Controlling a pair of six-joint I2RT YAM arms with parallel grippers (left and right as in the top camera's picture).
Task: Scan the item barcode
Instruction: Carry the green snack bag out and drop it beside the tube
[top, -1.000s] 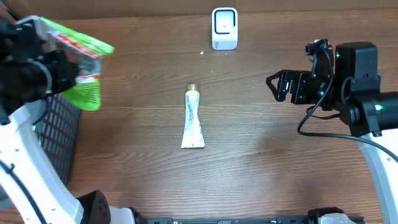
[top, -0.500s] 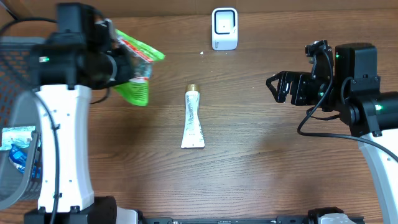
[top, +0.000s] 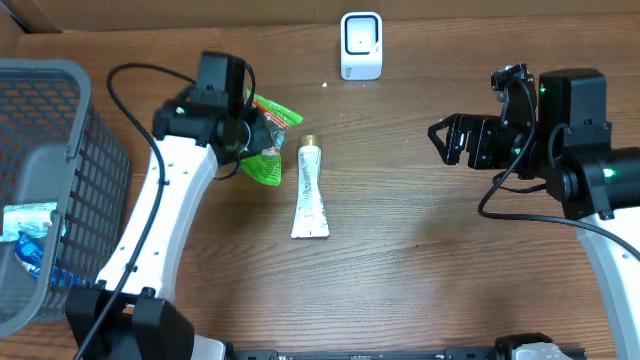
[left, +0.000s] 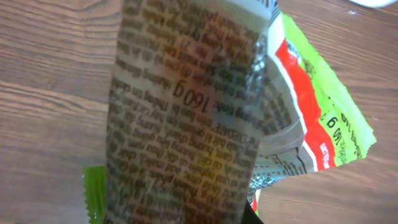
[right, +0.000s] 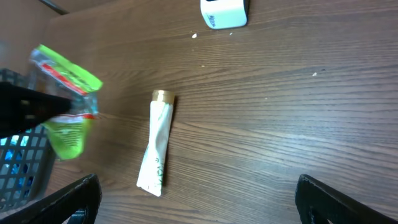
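I see lots of bare wooden table (top: 420, 280) to the right of the tube (top: 310, 190). The wire basket (top: 60, 110) sits far to its left, at the table's edge. My left gripper (top: 248, 132) is squeezed tight on the green packet (top: 268, 168), just left of the tube's gold cap. My right gripper (top: 443, 142) hangs wide open, well to the right of the tube. The packet is crinkly and shiny. The tube is flat and white.

A white tube (top: 310, 192) with a gold cap lies on the wooden counter (top: 420, 280); a grey mesh basket (top: 100, 190) at the left holds a blue-and-white packet (top: 26, 222)
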